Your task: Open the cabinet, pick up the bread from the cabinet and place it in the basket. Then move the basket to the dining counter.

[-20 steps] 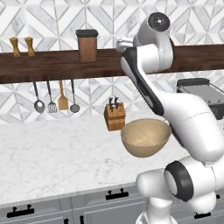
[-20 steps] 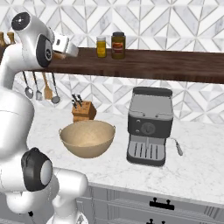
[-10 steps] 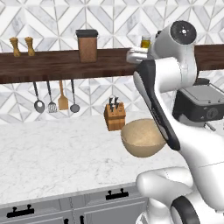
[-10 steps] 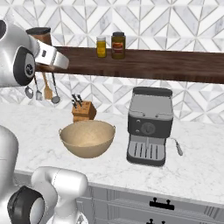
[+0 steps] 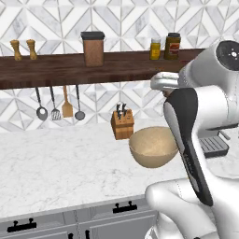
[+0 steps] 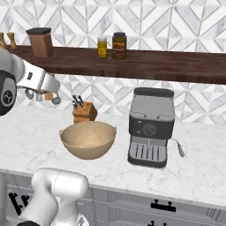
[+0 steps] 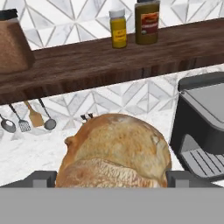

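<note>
on the wooden shelf (image 6: 145,62), left to right, stand a brown canister (image 6: 39,42), a yellow jar (image 6: 102,47) and a dark jar (image 6: 119,45). the basket (image 6: 88,139) sits empty on the counter (image 6: 194,170) between knife block (image 6: 84,112) and coffee machine (image 6: 151,127). the gripper (image 7: 111,177) is clamped on the bread (image 7: 114,151).

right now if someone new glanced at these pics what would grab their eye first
The bread, a crusty tan roll held between the dark gripper fingers, looms large in the hand view. On the marble counter, the empty wooden basket stands between the knife block and the grey coffee machine.
</note>
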Motion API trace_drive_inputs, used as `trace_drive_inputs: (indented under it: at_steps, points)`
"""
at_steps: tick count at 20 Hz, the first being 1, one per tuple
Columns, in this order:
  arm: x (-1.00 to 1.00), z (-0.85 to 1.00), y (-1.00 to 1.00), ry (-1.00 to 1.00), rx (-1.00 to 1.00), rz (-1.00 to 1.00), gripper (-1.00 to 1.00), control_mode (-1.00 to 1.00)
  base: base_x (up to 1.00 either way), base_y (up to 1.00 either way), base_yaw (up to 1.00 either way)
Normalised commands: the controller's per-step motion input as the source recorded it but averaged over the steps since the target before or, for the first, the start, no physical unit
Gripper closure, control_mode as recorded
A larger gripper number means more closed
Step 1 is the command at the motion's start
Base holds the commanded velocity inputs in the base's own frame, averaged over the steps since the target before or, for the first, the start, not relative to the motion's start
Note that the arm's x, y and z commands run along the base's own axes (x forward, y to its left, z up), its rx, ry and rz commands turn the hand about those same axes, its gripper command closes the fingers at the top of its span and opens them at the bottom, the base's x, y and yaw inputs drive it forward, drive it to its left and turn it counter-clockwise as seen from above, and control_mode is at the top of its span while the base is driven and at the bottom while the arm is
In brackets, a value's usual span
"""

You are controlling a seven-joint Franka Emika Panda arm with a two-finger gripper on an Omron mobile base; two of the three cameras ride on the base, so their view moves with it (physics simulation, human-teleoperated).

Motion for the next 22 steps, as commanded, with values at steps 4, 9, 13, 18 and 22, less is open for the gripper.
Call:
trace_drive_inputs:
  at_steps: [4, 9, 13, 18, 22]
  points:
    - [-0.73, -0.6, -0.03, 0.1, 0.03, 0.0, 1.0, -1.0, 0.0, 0.0, 0.0]
    - [0.4, -0.73, -0.35, 0.32, 0.0, 0.09, 1.0, -1.0, 0.0, 0.0, 0.0]
    - [0.75, -0.99, -0.03, 0.31, 0.0, 0.1, 1.0, -1.0, 0.0, 0.0, 0.0]
    - [0.72, -1.0, 0.0, 0.16, 0.0, 0.05, 1.0, -1.0, 0.0, 0.0, 0.0]
    - [1.0, -0.83, -0.09, 0.13, 0.0, 0.0, 1.0, -1.0, 0.0, 0.0, 0.0]
